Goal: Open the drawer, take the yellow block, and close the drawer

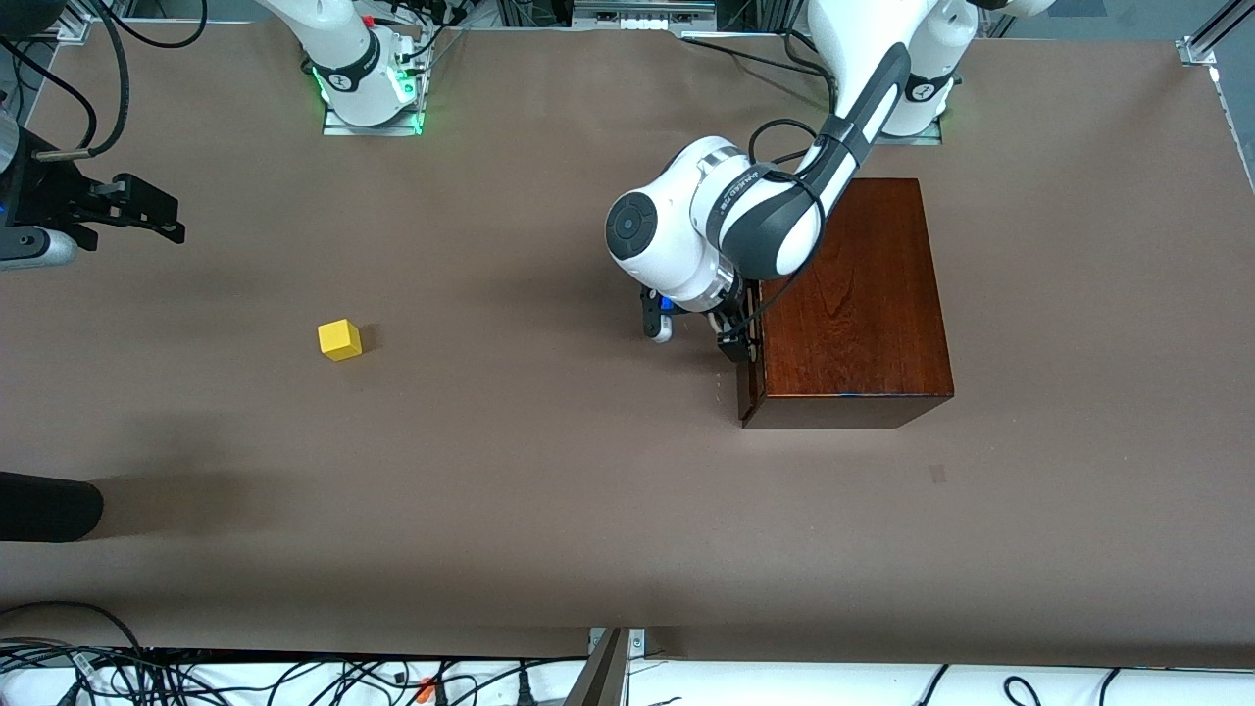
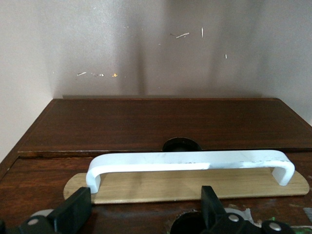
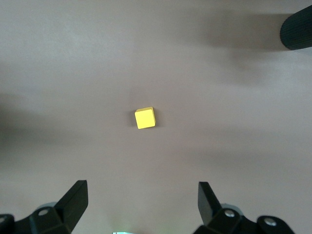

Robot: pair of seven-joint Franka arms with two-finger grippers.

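Drawer [image 2: 161,180] is sitting shut in the mahogany box [image 1: 853,294], so the closing looks done or nearly so. Yellow block [image 1: 339,339] is already lying out on the table [image 1: 549,510], well apart from the box toward the right arm's end. Left claw [image 2: 146,214] is facing the white handle [image 2: 190,162], fingers spread and gripping nothing. Right claw [image 3: 141,204] is hanging spread over the block, waiting.

A robotics lab — two bolted-down arms [image 1: 843,147], aluminium framing [image 1: 1201,44], loose cables [image 1: 196,677].
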